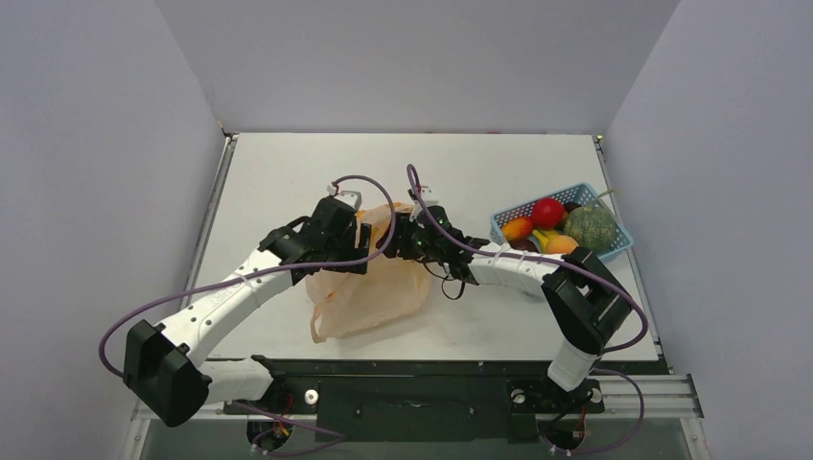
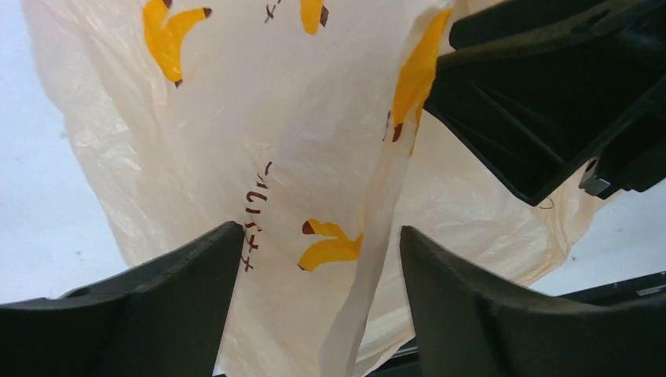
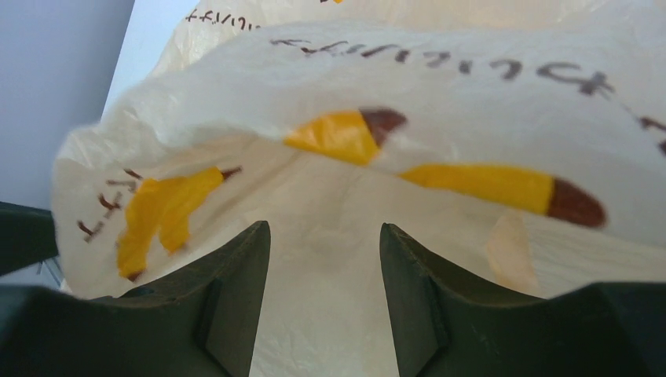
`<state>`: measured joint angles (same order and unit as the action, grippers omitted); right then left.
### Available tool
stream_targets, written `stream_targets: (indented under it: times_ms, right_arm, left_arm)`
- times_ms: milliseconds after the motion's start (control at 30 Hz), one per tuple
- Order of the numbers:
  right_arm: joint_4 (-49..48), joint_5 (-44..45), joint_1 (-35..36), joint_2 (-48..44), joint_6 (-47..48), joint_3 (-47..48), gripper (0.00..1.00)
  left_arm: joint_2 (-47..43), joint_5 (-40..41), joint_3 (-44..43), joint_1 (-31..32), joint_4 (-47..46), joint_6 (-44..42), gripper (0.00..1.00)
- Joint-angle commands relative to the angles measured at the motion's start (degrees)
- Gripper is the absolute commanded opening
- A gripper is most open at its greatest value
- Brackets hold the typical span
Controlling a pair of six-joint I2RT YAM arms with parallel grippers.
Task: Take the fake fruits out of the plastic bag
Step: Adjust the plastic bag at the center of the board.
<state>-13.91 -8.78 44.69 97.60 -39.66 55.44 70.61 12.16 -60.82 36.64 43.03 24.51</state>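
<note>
Grey-walled cell, white tabletop (image 1: 288,172). The plastic bag (image 1: 369,287) sits mid-tabletop, its top lifted between the two pincers and its lower part slumped flat toward the near edge. Left pincer (image 2: 314,236) is spread wide. A fold of bag film hangs in the gap, but nothing is clamped. Right pincer (image 3: 323,232) is part open with film lying across the gap, and I see no pinch there either. The fake fruits (image 1: 548,212) I can see are red, orange, yellow and a green melon (image 1: 589,228). All of them are in the blue basket (image 1: 522,203) at the right, well apart from the bag. Can't tell if any are left inside the bag.

Handling guess: the bag is very light, soft, crinkly and slippery, and it collapses when let go. Best to hold it at the rim or a loop handle, pinching a bunched fold rather than a single layer. The fruits look glossy and rigid, so they are likely to roll.
</note>
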Motion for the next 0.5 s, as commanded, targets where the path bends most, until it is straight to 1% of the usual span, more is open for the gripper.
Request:
stream_targets:
  times_ms: [0, 33, 67, 133, 200, 300, 367, 433, 467]
  right_arm:
    - [0.3, 2.5, -0.4, 0.6, 1.1, 4.0, 0.5]
    - [0.7, 4.0, -0.5, 0.7, 1.2, 4.4, 0.5]
    - [1.6, 4.8, -0.4, 1.0, 1.4, 4.6, 0.49]
    - [2.5, 7.7, -0.1, 1.3, 1.9, 4.7, 0.47]
    - [1.6, 11.0, 0.5, 1.2, 3.5, 3.6, 0.46]
    - [-2.1, 13.9, 2.1, 0.7, 7.2, 0.9, 0.46]
    - [-3.3, 14.7, 3.1, 0.7, 10.9, 0.3, 0.48]
    - [-3.6, 15.3, 3.7, 0.6, 15.6, 0.1, 0.49]
    - [-3.3, 16.5, 4.4, 0.5, 19.9, 0.0, 0.49]
  left_arm:
    - [3.2, -4.2, 0.9, 0.2, -3.7, -1.3, 0.52]
    - [3.9, -3.8, 0.7, 0.2, -3.4, -1.2, 0.41]
    - [5.2, -2.2, 0.0, 0.2, -2.5, -1.2, 0.21]
    - [6.1, 0.2, -1.2, 0.3, -1.5, -1.1, 0.01]
    - [6.1, 1.1, -2.6, 0.3, -0.9, -1.6, 0.0]
    - [3.8, -0.3, -4.3, 0.8, -1.1, -2.4, 0.0]
    - [1.4, -4.2, -4.1, 0.9, -2.8, -2.3, 0.0]
    - [-0.8, -10.7, -4.0, 0.9, -4.5, -1.5, 0.0]
    - [-1.3, -11.4, -4.2, 0.9, -4.9, -1.2, 0.0]
